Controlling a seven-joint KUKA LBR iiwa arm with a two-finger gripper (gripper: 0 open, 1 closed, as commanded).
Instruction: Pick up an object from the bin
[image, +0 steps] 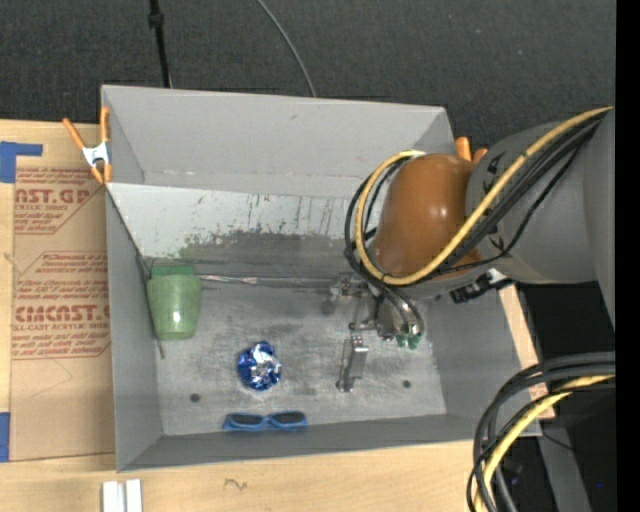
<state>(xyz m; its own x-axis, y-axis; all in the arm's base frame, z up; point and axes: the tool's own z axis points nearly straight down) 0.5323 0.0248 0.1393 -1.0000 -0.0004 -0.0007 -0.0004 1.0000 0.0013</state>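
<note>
Hand (352, 366) low over bin (300, 335) floor, right of blue-white ball (260, 367); how far open, cannot tell.

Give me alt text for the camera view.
A robot arm's hand hangs low over bare floor, right of centre in a grey metal bin. Left of it lie a blue-and-white crumpled ball, a green cup at the left wall and blue glasses at the front wall.

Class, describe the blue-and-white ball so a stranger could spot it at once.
Start with the grey bin and look at its floor, left of centre. Between the green cup by the left wall and the blue glasses at the near edge lies the ball. It alone is round, crinkled and patched blue and white.
</note>
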